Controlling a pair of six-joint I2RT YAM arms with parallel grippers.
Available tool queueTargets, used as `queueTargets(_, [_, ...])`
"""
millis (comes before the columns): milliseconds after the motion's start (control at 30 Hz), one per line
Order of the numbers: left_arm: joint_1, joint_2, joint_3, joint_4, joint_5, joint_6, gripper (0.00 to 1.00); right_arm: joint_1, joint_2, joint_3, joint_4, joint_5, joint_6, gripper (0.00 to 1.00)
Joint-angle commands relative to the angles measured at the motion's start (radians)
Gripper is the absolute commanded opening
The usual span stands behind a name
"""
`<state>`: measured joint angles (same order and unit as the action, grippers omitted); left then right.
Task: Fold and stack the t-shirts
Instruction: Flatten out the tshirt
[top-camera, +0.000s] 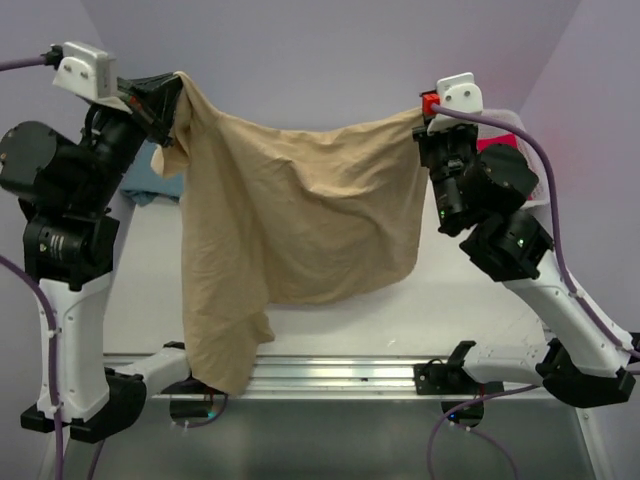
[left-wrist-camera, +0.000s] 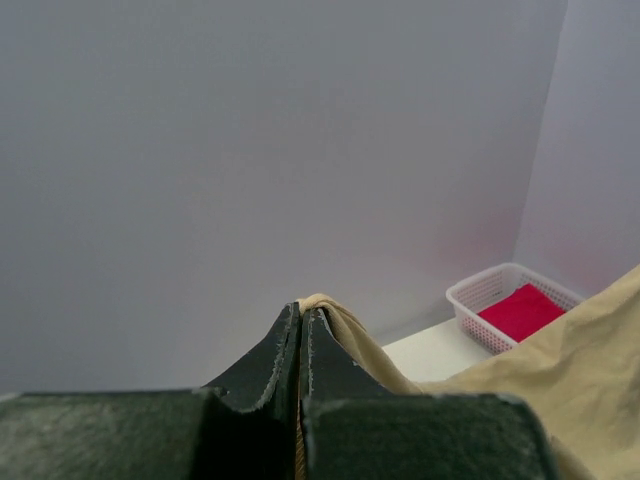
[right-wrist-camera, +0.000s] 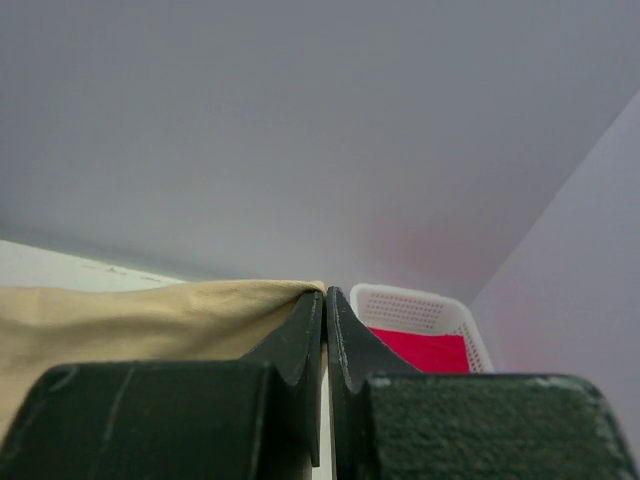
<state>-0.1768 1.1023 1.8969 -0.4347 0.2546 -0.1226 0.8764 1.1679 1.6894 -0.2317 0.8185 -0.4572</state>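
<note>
Mostly hidden behind my left arm (top-camera: 70, 215), the teal t-shirt (top-camera: 150, 185) barely shows. My left gripper (left-wrist-camera: 302, 318) and right gripper (right-wrist-camera: 325, 298) both pinch the tan t-shirt (top-camera: 300, 210), hung between them; the white basket (left-wrist-camera: 462, 300) holds the red t-shirt (left-wrist-camera: 520, 312).

Looks like a robotics lab cell: bare lavender walls (top-camera: 330, 50) boxing in a white bench (top-camera: 400, 312), aluminium rail (top-camera: 340, 375) along its near edge, left arm (top-camera: 70, 300) and right arm (top-camera: 565, 305) bolted there, purple cables (top-camera: 550, 190) trailing.

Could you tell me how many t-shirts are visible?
3: tan cloth t-shirt hung between left gripper and right gripper; teal-blue one behind left arm; red-pink one in white slatted basket. More possibly hidden.
</note>
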Motion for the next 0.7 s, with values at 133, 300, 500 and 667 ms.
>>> queueTargets(133, [-0.158,0.16,0.088,0.099,-0.341,0.329,0.0,-0.005,0.038,0.01,0.221,-0.013,-0.139,0.0])
queueTargets(300, [-0.479,0.298,0.201,0.114,-0.607,0.546,0.0,-0.06,0.107,0.053,0.227,-0.016,-0.152,0.0])
queueTargets(500, [-0.598,0.141,0.11,0.26,-0.494,0.571,0.0,-0.059,-0.054,-0.067,0.328,-0.215,-0.143,0.0])
queueTargets(667, [-0.61,-0.098,-0.163,0.396,-0.339,0.511,0.0,-0.019,-0.263,-0.243,0.552,-0.346,-0.213,0.0])
